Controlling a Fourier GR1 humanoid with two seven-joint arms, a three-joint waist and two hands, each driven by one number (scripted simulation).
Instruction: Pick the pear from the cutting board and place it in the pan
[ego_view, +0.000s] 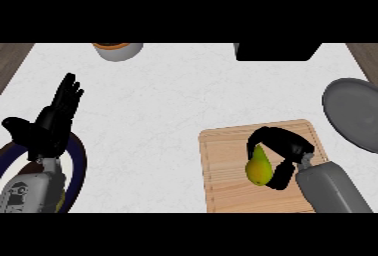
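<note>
The right hand (288, 145) curls round the pear (258, 167), fingers arched over its top and thumb against its right side, at the right half of the board (221, 170). Done well, I judge, the lift goes straight up until the fruit clears the wood, then swings right and away to the pan (354, 112) at the counter's (170, 100) right edge, uncurling only once low over it. The left hand (52, 122) rests spread at the left.

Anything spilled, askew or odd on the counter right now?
Nothing stands out. The right robot hand curls round the pear at the cutting board, the pan sits at the right edge, and the left robot hand rests open at the left.
</note>
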